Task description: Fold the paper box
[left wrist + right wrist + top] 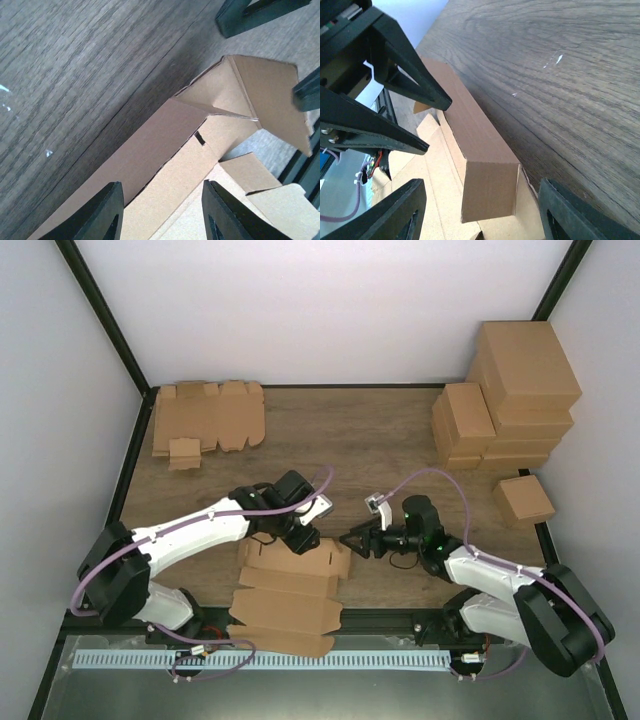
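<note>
The paper box (288, 592) lies partly folded at the near middle of the table, its far long wall (470, 125) raised upright with an end flap (490, 190) turned inward. My left gripper (300, 537) hovers over that wall's right part, open, and the left wrist view shows its fingers (107, 212) straddling the wall's crease (165, 150) without pinching it. To the right, my right gripper (350, 540) points at the wall's end. In its own wrist view the right gripper (482, 182) stands open, the end flap between its fingers and touching neither.
A stack of flat die-cut cardboard (205, 420) lies at the back left. Folded brown boxes (510, 390) are piled at the back right, with one small box (525, 498) apart near the right edge. The table's black frame (400, 618) runs along the near edge.
</note>
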`<state>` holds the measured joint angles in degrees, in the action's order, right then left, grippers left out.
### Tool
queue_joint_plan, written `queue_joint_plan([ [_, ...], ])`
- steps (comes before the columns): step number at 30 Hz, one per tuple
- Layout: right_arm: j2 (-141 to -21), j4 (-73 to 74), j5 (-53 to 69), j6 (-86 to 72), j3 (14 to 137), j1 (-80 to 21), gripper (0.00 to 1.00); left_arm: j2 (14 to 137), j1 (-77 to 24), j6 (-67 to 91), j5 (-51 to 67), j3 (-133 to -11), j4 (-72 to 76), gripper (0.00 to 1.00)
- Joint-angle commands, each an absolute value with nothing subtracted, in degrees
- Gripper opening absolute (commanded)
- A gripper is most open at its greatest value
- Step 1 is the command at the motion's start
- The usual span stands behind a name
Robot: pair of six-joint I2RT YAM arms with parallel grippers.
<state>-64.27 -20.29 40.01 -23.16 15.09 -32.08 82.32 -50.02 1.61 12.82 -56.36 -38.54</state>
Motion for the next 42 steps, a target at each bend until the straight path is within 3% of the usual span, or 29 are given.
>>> queue_joint_plan([
  [1, -62.42, -14.95, 37.14, -26.0, 17.91, -32.43, 0.64, 83.14, -50.09, 1.38, 9.61, -55.46, -37.19, 0.44],
  [8, -60.65, -10.98, 34.27, -26.83, 18.2, -32.5, 0.65, 82.12, -54.11, 0.8, 1.26, -54.98, -36.17, 0.43],
  [13, -58.28, -8.55, 31.62, -29.1, 18.33, -32.43, 0.75, 81.79, -55.16, 0.96, -3.26, -54.5, -34.88, 0.59],
  [16, -57.68, -8.18, 33.38, -28.73, 19.34, -32.41, 0.74, 81.22, -55.06, 0.16, -3.85, -54.38, -34.59, 0.69],
  [21, -61.18, -0.71, 30.09, -23.88, 24.96, -32.43, 0.7, 82.87, -55.0, -4.69, -4.69, -54.42, -34.43, 0.72],
  [26, -61.92, -1.54, 31.51, -24.3, 25.8, -32.42, 0.71, 85.62, -53.94, -11.52, -7.56, -54.75, -33.75, 0.82],
  [28, -61.92, -1.57, 32.22, -24.33, 26.04, -32.48, 0.71, 86.84, -49.82, -13.56, -1.32, -56.15, -34.75, 0.83],
  [31, -61.78, 0.19, 32.43, -23.48, 26.88, -32.45, 0.71, 89.85, -43.07, -17.38, 11.91, -60.42, -38.89, 0.82],
  [35, -60.83, 3.29, 32.25, -21.9, 28.13, -32.5, 0.71, 93.03, -40.73, -20.18, 17.84, -61.53, -41.65, 0.79],
  [42, -59.37, 4.92, 32.78, -21.18, 28.08, -32.44, 0.71, 95.46, -40.75, -20.28, 12.85, -61.16, -41.69, 0.69],
])
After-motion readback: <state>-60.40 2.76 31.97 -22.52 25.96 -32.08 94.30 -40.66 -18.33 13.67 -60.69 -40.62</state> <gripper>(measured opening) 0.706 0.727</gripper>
